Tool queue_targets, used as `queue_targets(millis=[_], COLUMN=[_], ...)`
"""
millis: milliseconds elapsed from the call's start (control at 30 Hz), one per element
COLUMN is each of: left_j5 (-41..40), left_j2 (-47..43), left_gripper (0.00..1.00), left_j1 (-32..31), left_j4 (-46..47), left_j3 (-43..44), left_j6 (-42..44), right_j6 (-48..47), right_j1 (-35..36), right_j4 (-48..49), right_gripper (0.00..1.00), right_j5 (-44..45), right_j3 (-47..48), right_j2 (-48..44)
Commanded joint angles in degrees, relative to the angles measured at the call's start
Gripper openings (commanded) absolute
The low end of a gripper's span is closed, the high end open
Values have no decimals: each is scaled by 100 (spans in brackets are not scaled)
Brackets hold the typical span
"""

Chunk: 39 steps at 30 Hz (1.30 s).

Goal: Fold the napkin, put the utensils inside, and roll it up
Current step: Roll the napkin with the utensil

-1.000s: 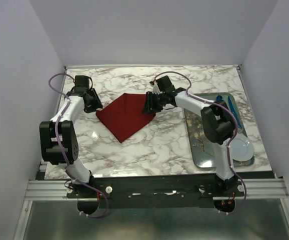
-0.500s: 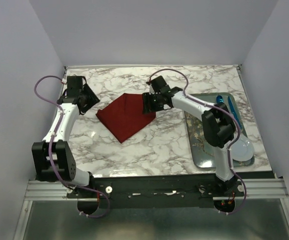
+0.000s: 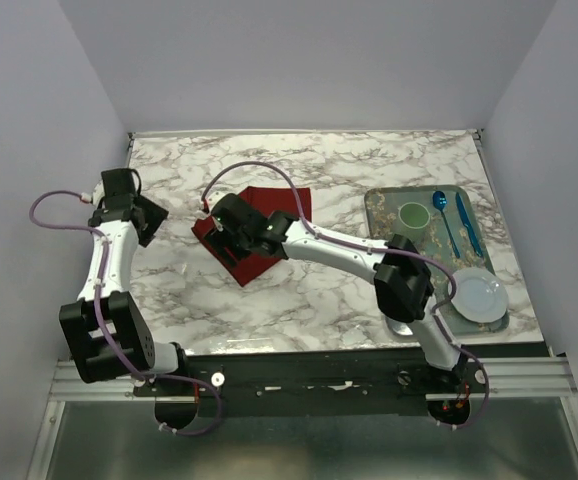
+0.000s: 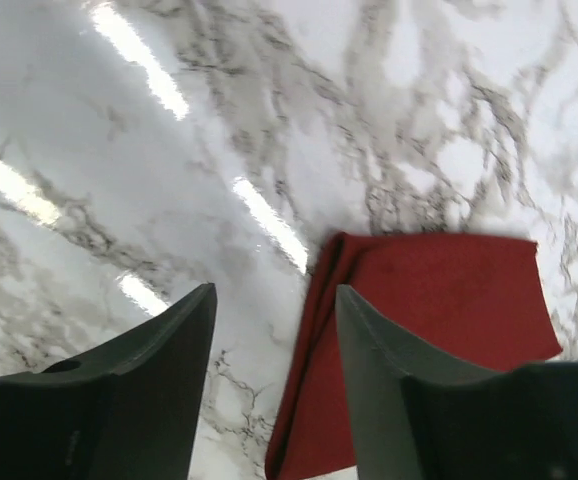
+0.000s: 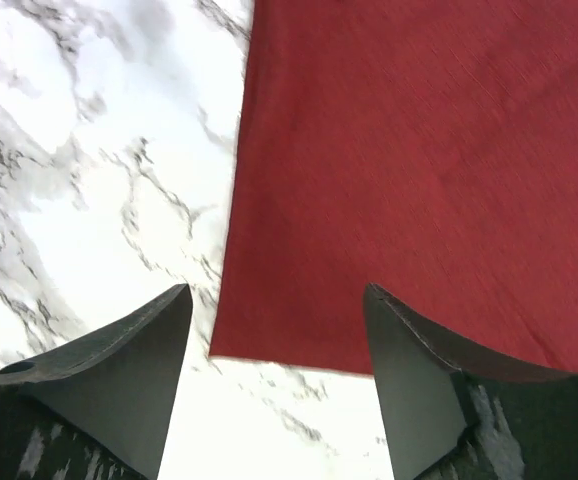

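Observation:
The dark red napkin [image 3: 287, 205] lies flat on the marble table, left of centre, with my right arm lying across it. My right gripper [image 3: 216, 230] is open over the napkin's left part. In the right wrist view the gripper [image 5: 277, 292] holds nothing, and a napkin [image 5: 419, 150] corner lies below, between its fingers. My left gripper [image 3: 147, 216] is open and empty, left of the cloth. In the left wrist view the gripper [image 4: 274, 330] looks at the napkin's [image 4: 439, 300] doubled edge. No gold cutlery shows clearly.
A metal tray [image 3: 384, 205] stands at the right with a green cup [image 3: 413, 213], a blue spoon [image 3: 443, 215], another blue utensil [image 3: 467, 222] and a white plate [image 3: 479, 297]. Enclosure walls stand close on the left, right and far sides.
My right arm has swung from the napkin's right corner across to its left side. The napkin's outline has not changed. My left arm has drawn back to the left.

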Motion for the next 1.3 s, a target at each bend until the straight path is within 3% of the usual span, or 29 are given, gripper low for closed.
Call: queue_targets(millis=[0,133,500,1000,1267], left_j5=[604,648,454,542,507], left_j2=[115,88,-298,-105,-114], left_gripper=[57,58,63,63,63], left_j1=[489,480,480,480,480], left_j4=[-224,-153,-74,-48,-65], left_j3=[-350,-571,-861,-879,-870], left_j6=[-441,-714,-846,-855,-846], right_j6=[-470,-743,-928,-1077,-813], right_j1=[118,286,391,462,453], right_j4=[-573,-715,-1050,-901,-681], right_gripper=[75,75,77,74,65], right_j5=[368,580,509,817,852], right_j3=[872,1549,2306,2535,2140], right_j2=[817,1301,2066,2514,2418])
